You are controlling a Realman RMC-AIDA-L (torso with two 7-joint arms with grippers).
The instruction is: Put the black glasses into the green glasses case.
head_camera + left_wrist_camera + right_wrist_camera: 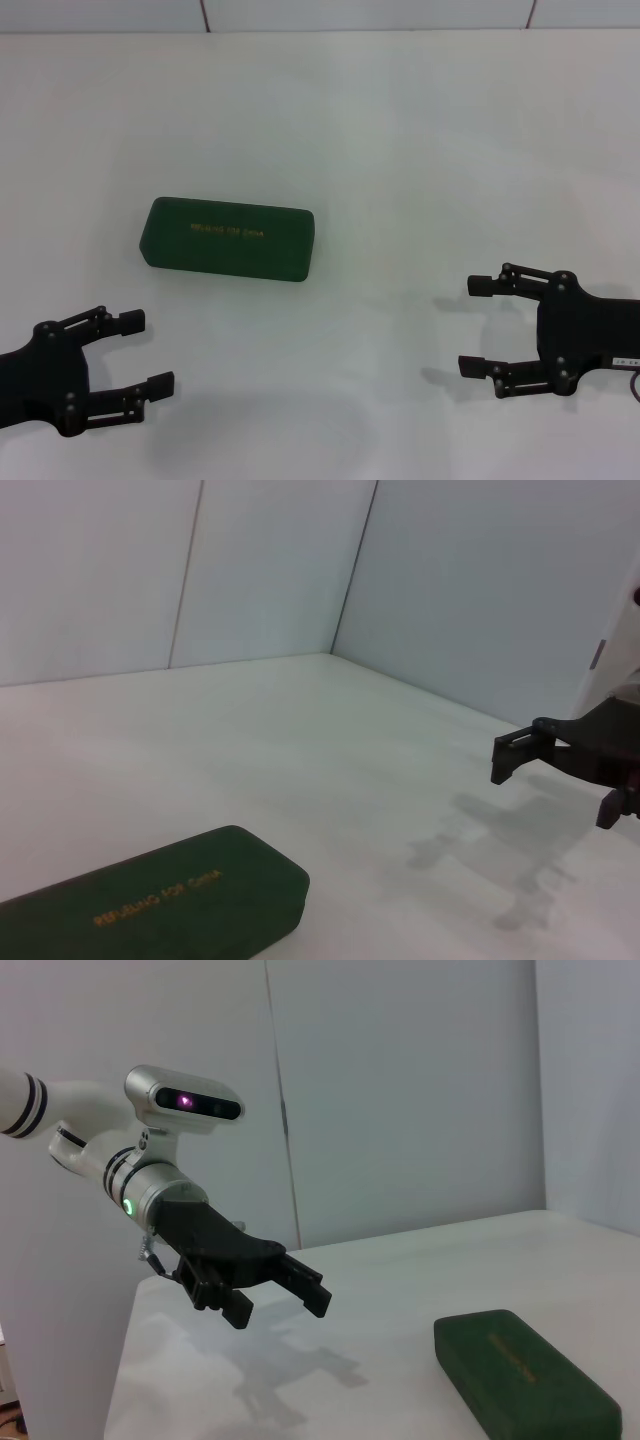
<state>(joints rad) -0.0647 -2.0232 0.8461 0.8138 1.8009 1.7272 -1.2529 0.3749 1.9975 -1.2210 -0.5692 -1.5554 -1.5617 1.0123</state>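
White surface (400, 150) fills nearly the whole head view, far edge meeting a pale wall (350, 12) at the top; lots of bare room on every side of the things on it. Green glasses case (227, 239) lies flat, lid shut, left of centre, long side running across w/ a slight tilt, gold lettering on top; its edges are all free, nothing touching it. Black glasses not visible in any view, so can't tell where they are. Left hand (135, 353) hovers at the near-left corner of the surface, below the case & well apart from it, fingers spread open, nothing betw. them. Right hand (478, 325) hovers at the near-right, also open & empty, fingertips pointing toward the centre, wide bare gap betw. it & the case's right end. Left wrist view: case (160, 900) close in, right hand (560, 765) farther off over its own shadow, wall corner behind. Right wrist view: left hand (285, 1295) open above the surface edge, case (525, 1372) near, apart from it.
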